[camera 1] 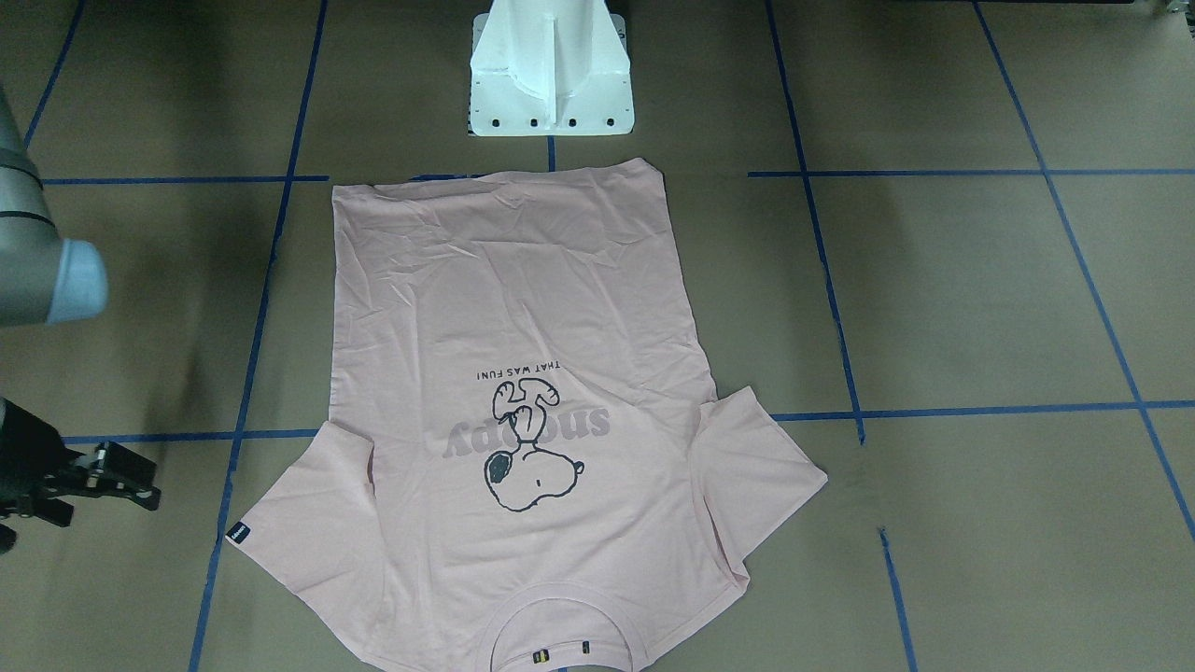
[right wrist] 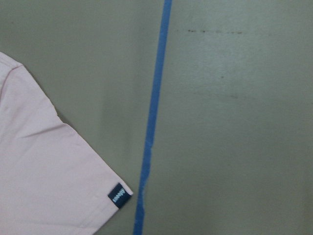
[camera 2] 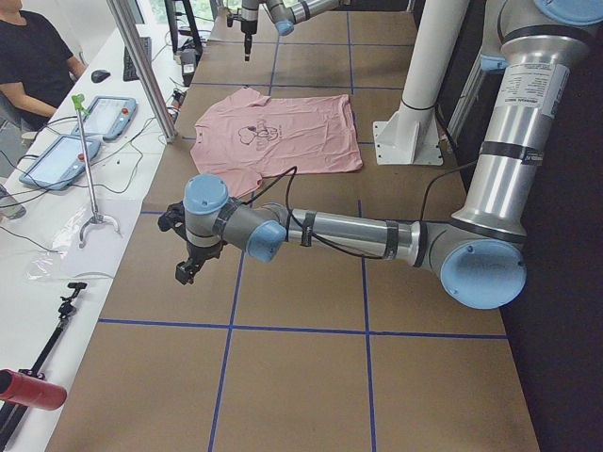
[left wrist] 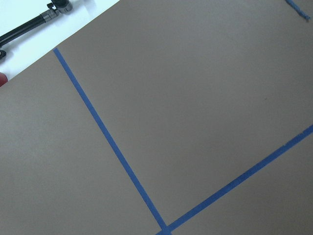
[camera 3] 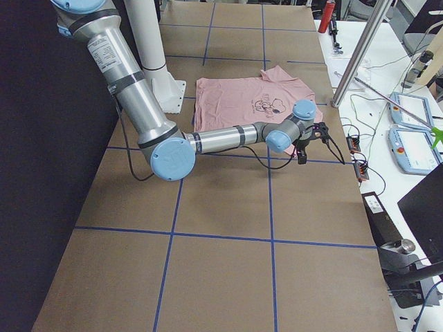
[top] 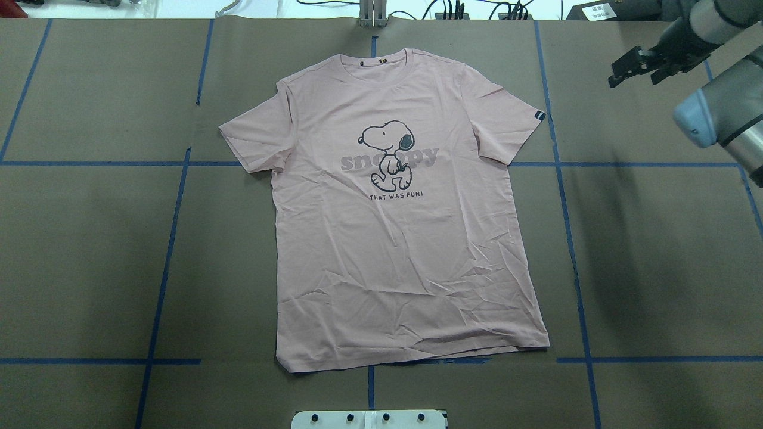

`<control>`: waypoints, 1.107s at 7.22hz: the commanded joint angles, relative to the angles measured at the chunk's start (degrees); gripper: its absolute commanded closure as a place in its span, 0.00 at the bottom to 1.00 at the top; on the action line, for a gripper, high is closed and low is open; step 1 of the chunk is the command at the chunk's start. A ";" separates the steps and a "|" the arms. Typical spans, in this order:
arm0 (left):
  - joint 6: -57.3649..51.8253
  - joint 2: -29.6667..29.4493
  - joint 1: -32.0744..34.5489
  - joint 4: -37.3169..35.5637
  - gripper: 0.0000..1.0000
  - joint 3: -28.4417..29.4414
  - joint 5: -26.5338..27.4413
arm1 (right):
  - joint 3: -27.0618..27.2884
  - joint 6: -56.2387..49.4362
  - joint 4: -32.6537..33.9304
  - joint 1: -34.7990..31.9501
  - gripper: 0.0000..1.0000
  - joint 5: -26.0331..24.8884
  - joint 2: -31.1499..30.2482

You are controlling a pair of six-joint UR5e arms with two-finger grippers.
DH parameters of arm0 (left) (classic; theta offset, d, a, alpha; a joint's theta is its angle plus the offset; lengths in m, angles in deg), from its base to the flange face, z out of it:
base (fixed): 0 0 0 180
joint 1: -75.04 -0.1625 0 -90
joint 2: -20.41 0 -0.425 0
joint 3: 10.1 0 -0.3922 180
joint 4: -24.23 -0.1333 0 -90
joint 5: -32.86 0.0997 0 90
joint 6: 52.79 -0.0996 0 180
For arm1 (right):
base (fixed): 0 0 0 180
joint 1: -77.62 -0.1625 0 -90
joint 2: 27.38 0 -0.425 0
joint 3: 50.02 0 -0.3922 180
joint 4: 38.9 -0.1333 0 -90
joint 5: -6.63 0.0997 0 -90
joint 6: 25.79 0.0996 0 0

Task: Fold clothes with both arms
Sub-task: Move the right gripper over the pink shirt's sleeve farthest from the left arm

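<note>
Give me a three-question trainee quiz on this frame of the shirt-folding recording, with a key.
1. True or false: the T-shirt has already been folded in half.
2. Which wrist camera shows the black sleeve tag? A) left B) right C) both
3. In a word or two: what does the right tool hold?

Key:
1. False. It lies flat and spread out, print up, both sleeves out.
2. B. The left wrist view shows no part of the shirt.
3. Nothing. It hangs beside the shirt, off the fabric.
</note>
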 commanded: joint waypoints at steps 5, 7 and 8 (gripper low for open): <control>17.85 -1.68 -5.37 4.31 0.00 0.85 -0.06 | -11.68 2.95 -3.48 6.70 0.07 -7.22 7.03; 17.77 -1.68 -5.28 4.31 0.00 0.85 -0.06 | -12.03 2.95 -3.31 6.79 0.28 -7.31 7.21; 17.77 -1.68 -5.28 4.31 0.00 0.85 -0.06 | -12.03 2.95 -3.22 6.80 0.49 -7.31 7.56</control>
